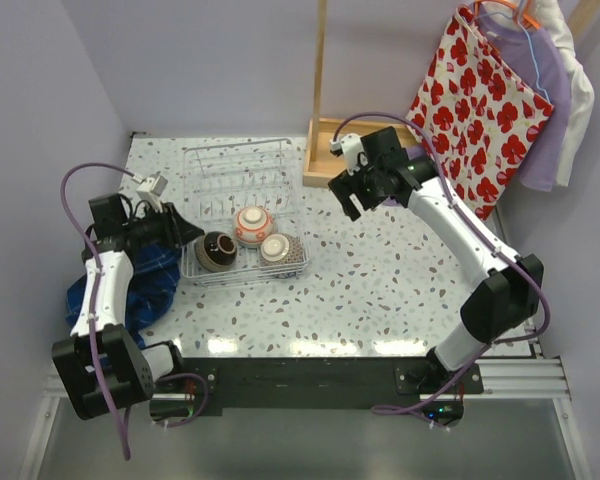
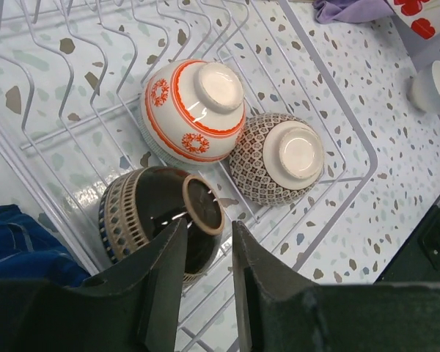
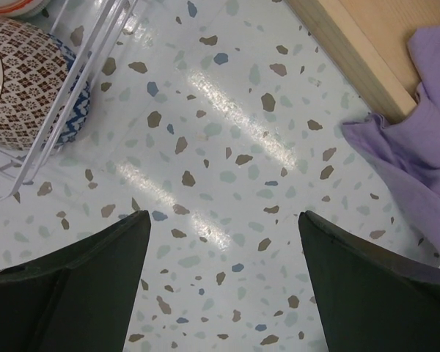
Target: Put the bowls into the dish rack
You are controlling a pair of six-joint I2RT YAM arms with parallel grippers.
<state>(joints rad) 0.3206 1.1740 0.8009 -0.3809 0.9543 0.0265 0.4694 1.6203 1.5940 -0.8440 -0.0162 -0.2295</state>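
The clear wire dish rack (image 1: pixel 242 165) holds three bowls along its near side. A brown glazed bowl (image 2: pixel 139 216) lies on its side at the left, a red/orange patterned bowl (image 2: pixel 194 110) is foot-up in the middle, and a brown net-patterned bowl (image 2: pixel 279 158) is foot-up at the right. My left gripper (image 2: pixel 209 231) sits just short of the brown bowl's foot, jaws parted and holding nothing. My right gripper (image 3: pixel 224 220) hangs wide open over bare table, right of the rack (image 3: pixel 95 51). A white round thing (image 2: pixel 434 86), perhaps a bowl, shows at the left wrist view's right edge.
A blue cloth (image 1: pixel 140 285) lies left of the rack under my left arm. A shallow wooden box (image 1: pixel 325 150) with an upright post stands behind the right gripper, with a purple cloth (image 3: pixel 411 147) beside it. Patterned clothes (image 1: pixel 480 100) hang at the back right.
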